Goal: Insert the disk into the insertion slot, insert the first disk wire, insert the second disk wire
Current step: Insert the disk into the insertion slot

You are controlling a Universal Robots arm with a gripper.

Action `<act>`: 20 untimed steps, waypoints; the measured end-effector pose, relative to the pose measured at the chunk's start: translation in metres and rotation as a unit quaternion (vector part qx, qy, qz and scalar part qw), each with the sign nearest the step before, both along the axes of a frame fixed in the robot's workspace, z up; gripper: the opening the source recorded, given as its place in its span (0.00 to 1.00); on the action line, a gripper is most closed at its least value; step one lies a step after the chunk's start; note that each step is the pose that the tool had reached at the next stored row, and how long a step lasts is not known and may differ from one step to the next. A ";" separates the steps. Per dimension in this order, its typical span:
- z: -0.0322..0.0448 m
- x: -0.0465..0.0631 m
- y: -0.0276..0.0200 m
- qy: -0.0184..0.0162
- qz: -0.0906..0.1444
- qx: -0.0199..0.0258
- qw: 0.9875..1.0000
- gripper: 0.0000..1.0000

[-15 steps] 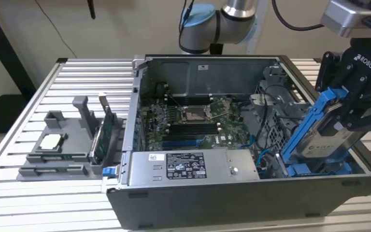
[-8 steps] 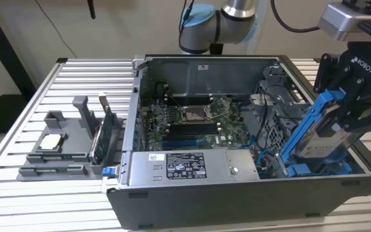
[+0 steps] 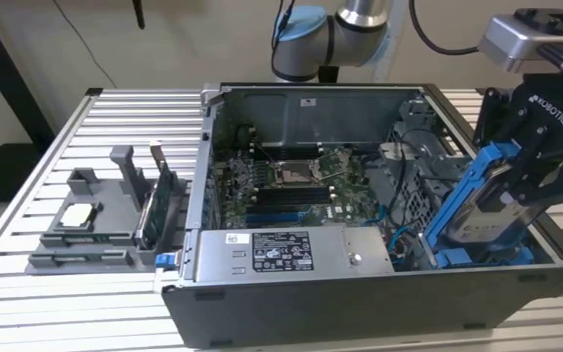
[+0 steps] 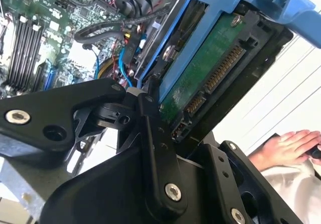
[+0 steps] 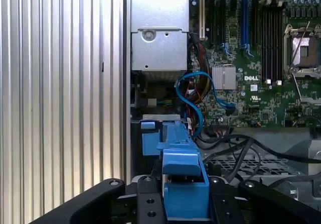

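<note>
Two black fingers [image 4: 153, 143] are clamped on the disk [image 3: 482, 216], a silver drive in a bright blue carrier. They hold it steeply tilted at the exterior view's right end of the open computer case [image 3: 360, 308], with its lower end down inside the case's near corner. In the second wrist view the drive's green circuit board and connector face the camera, a person's hand [image 4: 291, 146] lies beyond it, and the case sits on a slatted metal surface [image 3: 27, 308].
</note>
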State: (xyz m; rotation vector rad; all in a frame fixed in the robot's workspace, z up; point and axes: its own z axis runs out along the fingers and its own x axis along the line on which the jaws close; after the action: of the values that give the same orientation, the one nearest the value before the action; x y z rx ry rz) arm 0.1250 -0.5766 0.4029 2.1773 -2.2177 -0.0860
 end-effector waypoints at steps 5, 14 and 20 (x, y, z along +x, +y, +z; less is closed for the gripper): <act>-0.0090 0.000 0.0001 0.000 0.000 0.000 1.000 0.33; -0.0255 0.000 0.0005 0.000 0.000 0.000 1.000 0.33; -0.0313 0.000 0.0013 0.000 0.000 0.017 1.000 0.33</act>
State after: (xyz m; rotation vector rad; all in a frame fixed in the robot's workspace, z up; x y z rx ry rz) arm 0.1250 -0.5753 0.3716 2.1947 -2.2332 -0.1250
